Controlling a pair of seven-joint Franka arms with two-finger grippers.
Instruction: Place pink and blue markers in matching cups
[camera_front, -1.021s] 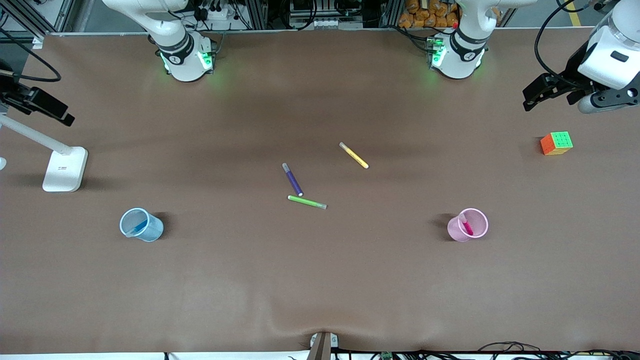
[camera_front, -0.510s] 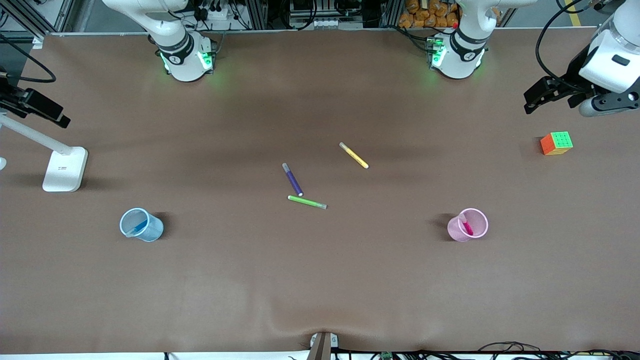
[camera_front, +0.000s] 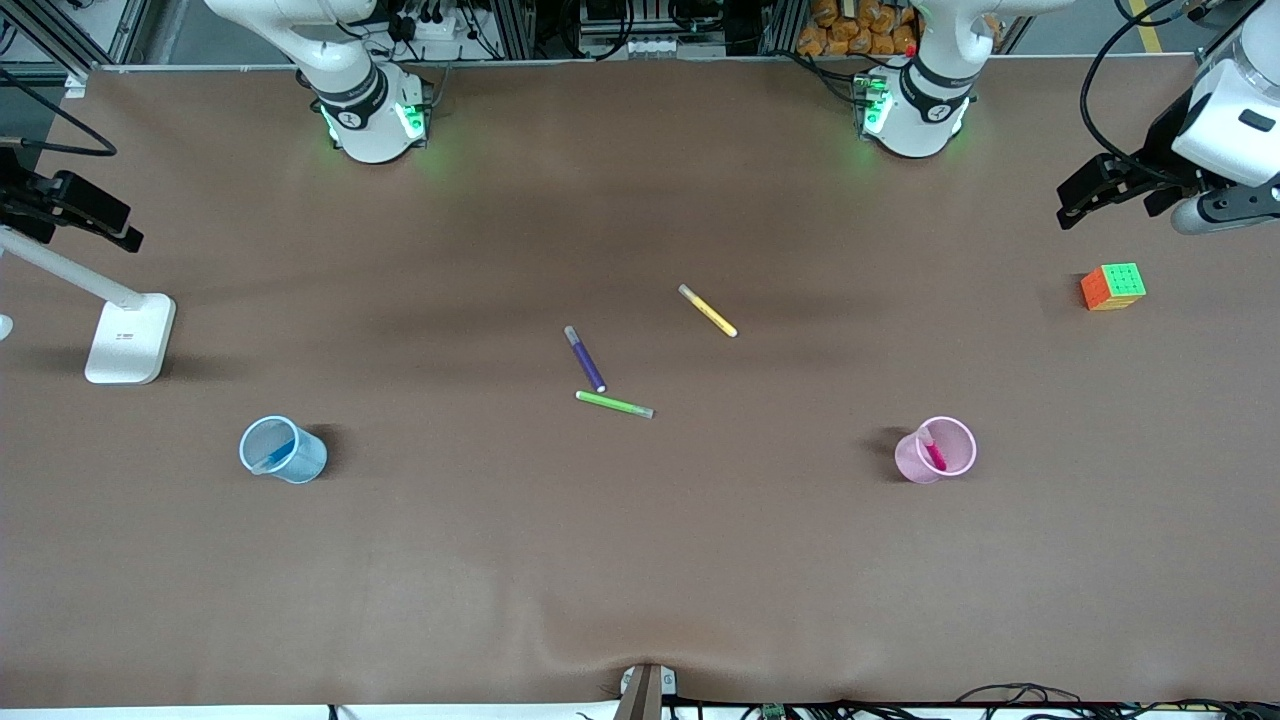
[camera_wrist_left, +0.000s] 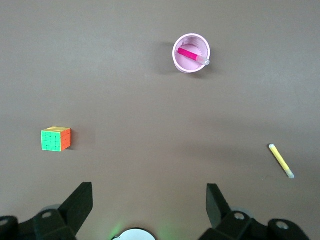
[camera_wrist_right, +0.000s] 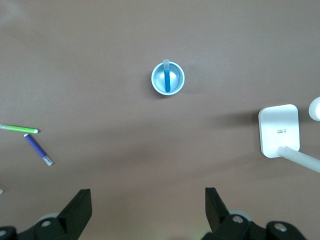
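The pink marker (camera_front: 934, 455) stands tilted inside the pale pink cup (camera_front: 948, 432) toward the left arm's end of the table; both also show in the left wrist view, marker (camera_wrist_left: 191, 55) in cup (camera_wrist_left: 180, 63). The blue marker (camera_front: 277, 453) leans inside the pale blue cup (camera_front: 305, 467) toward the right arm's end; the right wrist view shows marker (camera_wrist_right: 167, 80) and cup (camera_wrist_right: 179, 86) too. My left gripper (camera_front: 1085, 187) is open and empty, high over the table edge above the cube. My right gripper (camera_front: 85, 212) is open and empty, high over the lamp.
A purple pen (camera_front: 585, 359), a lime green pen (camera_front: 614, 404) and a yellow pen (camera_front: 708, 311) lie mid-table. A colour cube (camera_front: 1113, 286) sits at the left arm's end. A white lamp base (camera_front: 130, 338) stands at the right arm's end.
Both grippers have drifted slightly toward the outer edges of the table, away from the cups. The markers and cups have not moved.
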